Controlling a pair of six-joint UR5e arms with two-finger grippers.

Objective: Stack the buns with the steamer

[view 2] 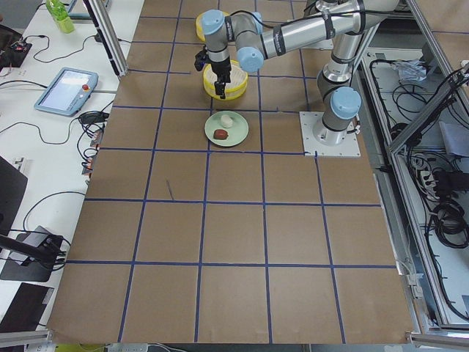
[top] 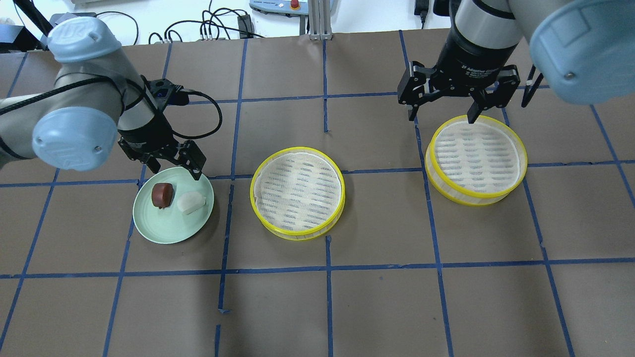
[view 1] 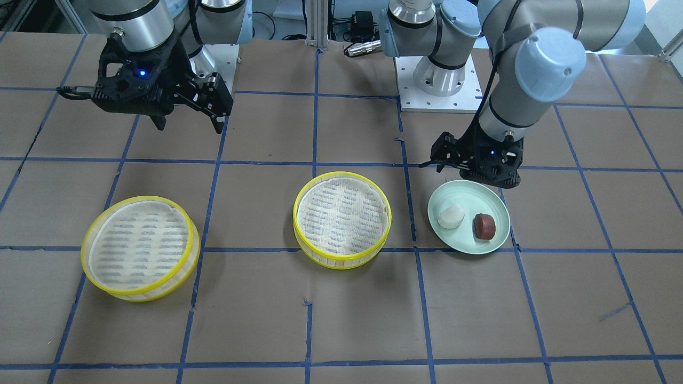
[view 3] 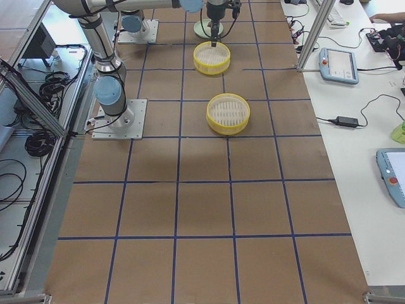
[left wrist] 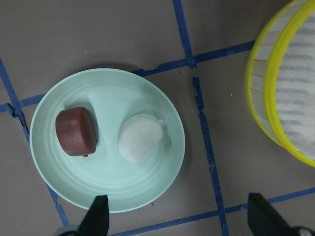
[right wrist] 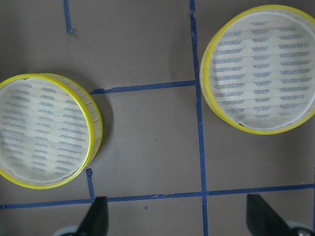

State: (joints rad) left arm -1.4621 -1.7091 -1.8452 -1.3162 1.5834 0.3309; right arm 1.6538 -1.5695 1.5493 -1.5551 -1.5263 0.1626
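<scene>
A white domed bun (top: 191, 203) and a dark reddish-brown bun (top: 162, 195) lie side by side on a pale green plate (top: 163, 225). My left gripper (top: 171, 167) is open and empty, well above the plate's robot-side rim. The left wrist view shows the brown bun (left wrist: 76, 132), the white bun (left wrist: 140, 136) and the open fingertips (left wrist: 96, 216). Two yellow-rimmed steamer trays stand empty: one mid-table (top: 297, 192), one on my right (top: 476, 158). My right gripper (top: 441, 116) is open and empty, raised over the robot-side edge of the right tray.
The table is brown board with a blue tape grid (top: 327, 270). Both arm bases (view 1: 440, 85) stand at the robot's edge. The plate (view 1: 464, 194) sits about a hand's width from the middle tray (view 1: 342, 217). Cables and a tablet lie beyond the table ends.
</scene>
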